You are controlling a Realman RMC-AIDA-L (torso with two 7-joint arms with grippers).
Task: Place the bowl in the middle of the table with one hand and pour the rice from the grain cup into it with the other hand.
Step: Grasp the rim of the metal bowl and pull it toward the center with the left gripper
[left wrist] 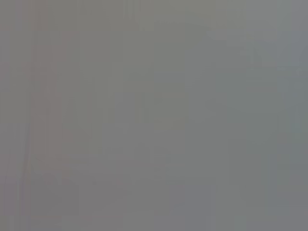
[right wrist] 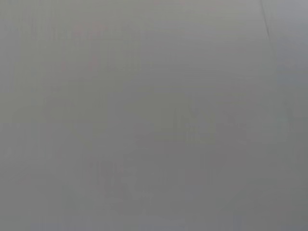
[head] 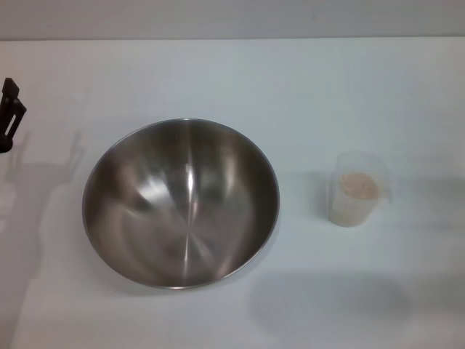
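A large shiny steel bowl [head: 182,203] rests upright on the white table [head: 290,80], a little left of centre, with nothing inside it. To its right stands the small clear grain cup [head: 358,190], upright, with pale beige rice [head: 360,186] in it. At the far left edge of the head view a dark part of my left gripper [head: 10,113] pokes in, well apart from the bowl. My right gripper is out of view. Both wrist views show only a plain grey surface.
The table's far edge [head: 232,38] runs across the top of the head view. A soft shadow [head: 330,302] lies on the table near the front right.
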